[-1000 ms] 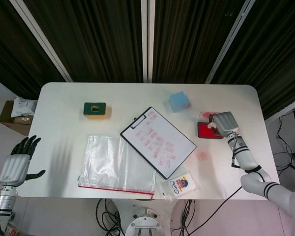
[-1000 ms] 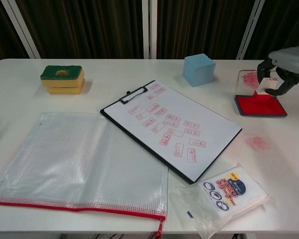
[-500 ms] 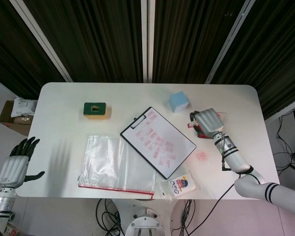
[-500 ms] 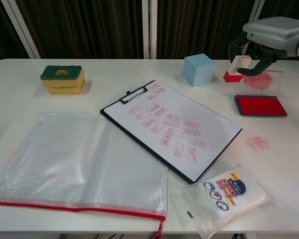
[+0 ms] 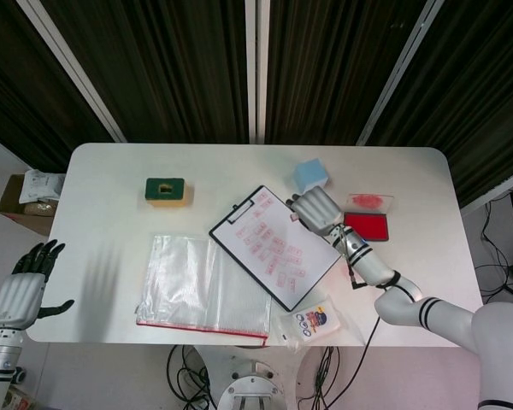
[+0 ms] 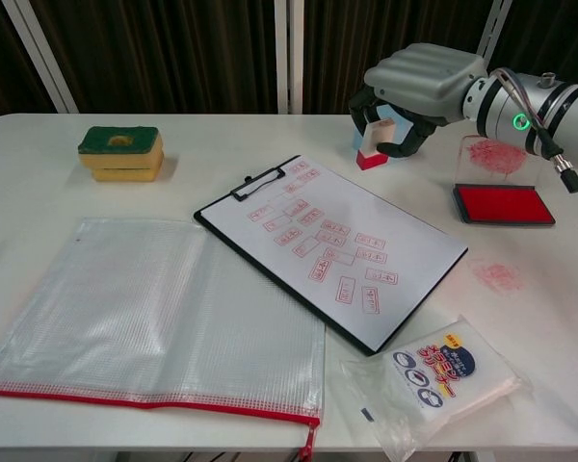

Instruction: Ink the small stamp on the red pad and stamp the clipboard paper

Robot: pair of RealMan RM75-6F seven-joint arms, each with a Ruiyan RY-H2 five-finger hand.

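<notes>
My right hand [image 6: 419,85] [image 5: 316,209] grips the small stamp [image 6: 374,146], a white block with a red base, held in the air over the far right corner of the clipboard paper [image 6: 329,243] [image 5: 274,246]. The paper bears several red stamp marks. The open red ink pad [image 6: 502,204] [image 5: 365,225] lies to the right of the clipboard, its clear lid [image 6: 489,156] behind it. My left hand [image 5: 21,286] hangs open off the table's left edge, seen only in the head view.
A blue cube [image 6: 387,125] [image 5: 309,175] stands partly behind my right hand. A green-and-yellow sponge [image 6: 121,152] sits far left, a clear zip pouch [image 6: 144,318] front left, a small packet [image 6: 433,382] front right. Red ink smears the table [image 6: 499,276].
My right hand lifted the stamp off the red pad and carried it left, from over the pad to over the clipboard's far corner. The left hand barely moved.
</notes>
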